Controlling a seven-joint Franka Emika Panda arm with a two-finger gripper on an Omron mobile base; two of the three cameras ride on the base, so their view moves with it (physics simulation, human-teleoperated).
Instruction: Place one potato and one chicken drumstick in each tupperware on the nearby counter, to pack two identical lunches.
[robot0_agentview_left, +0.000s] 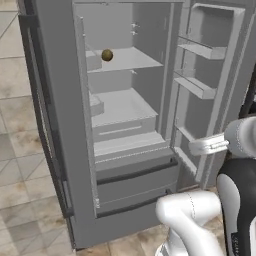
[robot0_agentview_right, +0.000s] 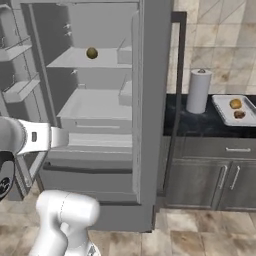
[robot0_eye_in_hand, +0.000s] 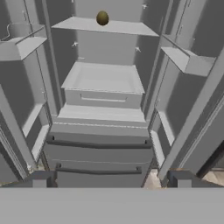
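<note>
Brown and round, the potato (robot0_eye_in_hand: 102, 18) sits on the fridge's upper shelf (robot0_eye_in_hand: 118, 28), top centre of my hand view. My gripper (robot0_eye_in_hand: 111, 178) faces it, jaws released and empty, ready to reach in.

White rounded arm (robot0_agentview_left: 192, 212), dark joints, glossy black link.

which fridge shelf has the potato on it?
The upper white fridge shelf: the round brown potato sits near its middle. The lower white shelf beneath it holds nothing.
</note>
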